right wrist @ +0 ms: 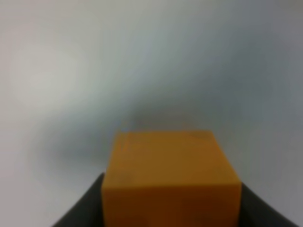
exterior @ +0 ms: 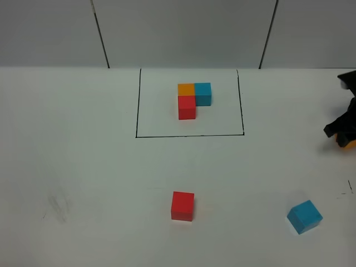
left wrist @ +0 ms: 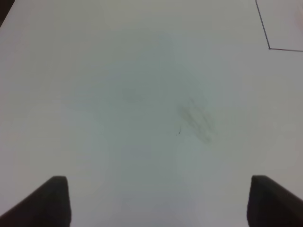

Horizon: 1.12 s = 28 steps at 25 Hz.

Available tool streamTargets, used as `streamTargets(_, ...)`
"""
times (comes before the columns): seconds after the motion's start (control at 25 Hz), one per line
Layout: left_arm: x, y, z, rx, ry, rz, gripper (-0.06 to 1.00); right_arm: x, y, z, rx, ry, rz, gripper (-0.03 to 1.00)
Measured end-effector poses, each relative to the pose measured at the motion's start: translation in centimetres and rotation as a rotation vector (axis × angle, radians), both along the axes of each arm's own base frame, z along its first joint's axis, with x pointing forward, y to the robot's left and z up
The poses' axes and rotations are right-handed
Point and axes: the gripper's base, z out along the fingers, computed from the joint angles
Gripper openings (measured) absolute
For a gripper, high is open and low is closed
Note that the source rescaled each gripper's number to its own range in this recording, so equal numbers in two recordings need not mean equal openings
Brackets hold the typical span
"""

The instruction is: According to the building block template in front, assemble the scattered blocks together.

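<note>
The only container-ish thing here is the black-lined rectangular template frame (exterior: 137, 105) drawn on the white tabletop (exterior: 83, 167), far and centre. Inside it three small cubes touch in an L. The orange template cube (exterior: 186, 89) is at the far corner, the sky-blue template cube (exterior: 203, 93) is right of it, and the red template cube (exterior: 187, 108) is on its near side.

Outside the frame, the loose red matte cube (exterior: 182, 206) sits near and centre. The loose sky-blue matte cube (exterior: 305, 216) is near right, turned at an angle and well apart from the red one.

The high view only catches a sliver of orange under the black right tool (exterior: 340, 133) at the right edge. The right wrist view shows the loose orange matte cube (right wrist: 173, 179) properly, with dark fingers (right wrist: 87, 213) against both its sides, so that tool is clamped on it. Can't tell if it's off the tabletop.

The left tool (left wrist: 158, 201) isn't in the high view at all. Its wrist view shows it spread wide with nothing between the tips, over a grey smudge (left wrist: 196, 118).
</note>
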Motion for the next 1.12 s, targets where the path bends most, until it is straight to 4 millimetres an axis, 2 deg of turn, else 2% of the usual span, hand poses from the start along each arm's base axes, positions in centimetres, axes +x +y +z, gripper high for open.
streamTargets(0.08, 0.0, 0.0, 0.0, 0.000, 0.000, 0.000, 0.66, -0.2, 0.5, 3.4, 0.023, -0.095, -0.022, 0.28)
streamTargets(0.2, 0.0, 0.0, 0.0, 0.000, 0.000, 0.000, 0.66, -1.2, 2.5, 8.9, 0.122, -0.213, -0.100, 0.28)
streamTargets(0.32, 0.0, 0.0, 0.0, 0.000, 0.000, 0.000, 0.66, -2.1, 5.1, 11.9, 0.188, -0.185, -0.180, 0.28)
streamTargets(0.44, 0.0, 0.0, 0.0, 0.000, 0.000, 0.000, 0.66, -2.8, 8.2, 13.3, 0.144, -0.098, -0.216, 0.28)
streamTargets(0.64, 0.0, 0.0, 0.0, 0.000, 0.000, 0.000, 0.66, -4.5, 15.2, 13.7, 0.063, -0.047, -0.168, 0.28)
streamTargets(0.92, 0.0, 0.0, 0.0, 0.000, 0.000, 0.000, 0.66, -7.3, 25.8, 11.8, 0.133, -0.015, -0.014, 0.28)
streamTargets(1.0, 0.0, 0.0, 0.0, 0.000, 0.000, 0.000, 0.66, -7.8, 27.9, 11.0, 0.164, -0.015, -0.036, 0.28)
streamTargets(1.12, 0.0, 0.0, 0.0, 0.000, 0.000, 0.000, 0.66, -8.1, 29.7, 9.3, 0.192, 0.018, -0.141, 0.28)
